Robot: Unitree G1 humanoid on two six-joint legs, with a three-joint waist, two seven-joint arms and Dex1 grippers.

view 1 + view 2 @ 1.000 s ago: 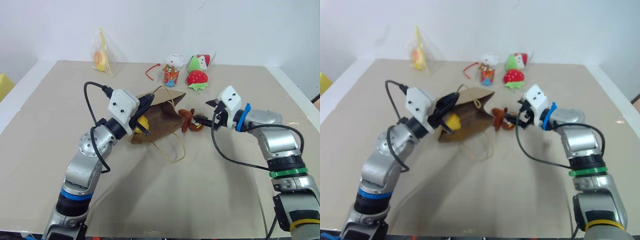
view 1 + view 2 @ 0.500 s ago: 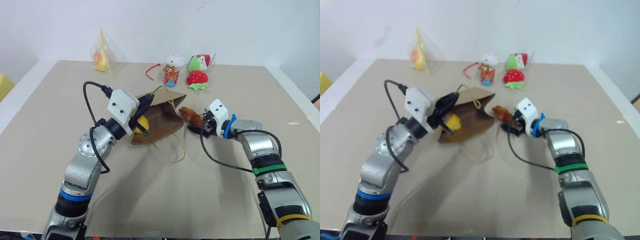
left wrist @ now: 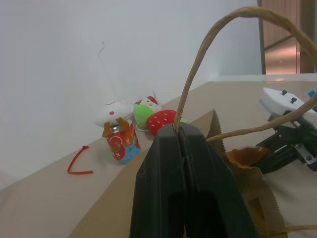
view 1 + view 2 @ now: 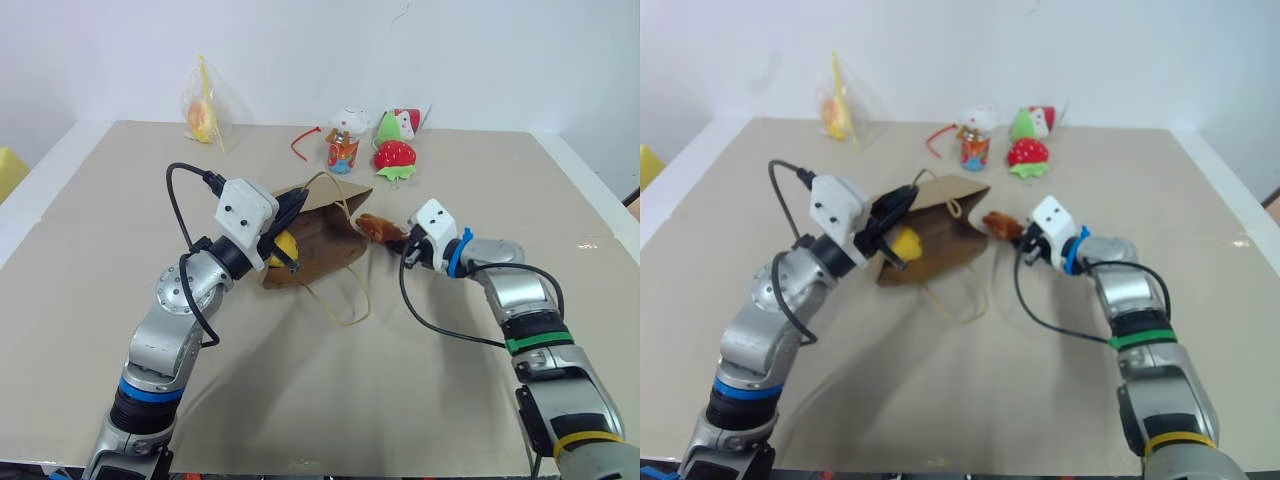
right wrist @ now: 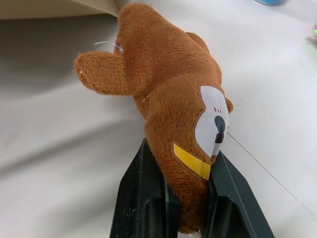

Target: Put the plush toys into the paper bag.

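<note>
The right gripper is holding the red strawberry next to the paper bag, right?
Not quite. The right gripper is holding the brown monkey, not the strawberry. The right wrist view shows the monkey squeezed between the jaws. It is next to the paper bag.

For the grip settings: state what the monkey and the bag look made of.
Monkey: soft brown plush, matte and fuzzy, the pile showing at its edges. Bag: brown kraft paper, matte, creased, with a zigzag-cut rim; its handles look like twisted paper cord.
</note>
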